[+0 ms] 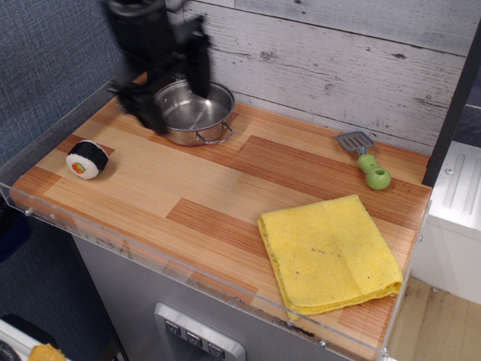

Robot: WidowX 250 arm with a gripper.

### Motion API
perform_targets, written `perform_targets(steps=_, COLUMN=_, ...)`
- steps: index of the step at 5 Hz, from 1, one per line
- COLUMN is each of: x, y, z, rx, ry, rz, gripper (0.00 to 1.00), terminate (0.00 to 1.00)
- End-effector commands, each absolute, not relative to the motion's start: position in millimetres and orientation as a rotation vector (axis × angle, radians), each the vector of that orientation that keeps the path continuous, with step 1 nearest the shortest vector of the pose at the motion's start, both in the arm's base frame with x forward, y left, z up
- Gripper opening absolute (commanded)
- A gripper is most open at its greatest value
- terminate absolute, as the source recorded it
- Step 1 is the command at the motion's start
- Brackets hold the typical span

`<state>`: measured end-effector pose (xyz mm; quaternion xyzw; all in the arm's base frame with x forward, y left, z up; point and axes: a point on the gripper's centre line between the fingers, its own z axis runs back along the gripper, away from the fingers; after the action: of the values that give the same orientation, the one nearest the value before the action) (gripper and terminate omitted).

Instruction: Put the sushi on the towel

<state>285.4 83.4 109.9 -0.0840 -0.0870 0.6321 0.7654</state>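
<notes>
The sushi point(87, 159), a small maki roll with a black band and a white face with an orange-and-green centre, lies on the wooden table near the left edge. The yellow towel point(328, 253) lies folded at the front right. My gripper point(171, 94) is blurred by motion at the back left, above the steel pot point(193, 113), up and to the right of the sushi. Its two dark fingers are spread apart and hold nothing.
A green-handled spatula point(367, 162) lies at the back right. A clear plastic rim point(188, 278) runs along the table's front and right edges. A white plank wall stands behind. A dark post stands at the far right.
</notes>
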Motion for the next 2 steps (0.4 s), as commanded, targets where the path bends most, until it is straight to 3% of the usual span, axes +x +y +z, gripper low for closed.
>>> perform_targets(steps=1, x=275.9, y=149.7, z=105.6, rx=-0.142, ry=-0.267, rz=1.494, gripper=1.00, terminate=0.00)
perform_targets(steps=2, x=271.7, y=173.2, z=94.6, rx=-0.096, ry=-0.305, rz=1.522, gripper=1.00, terminate=0.00)
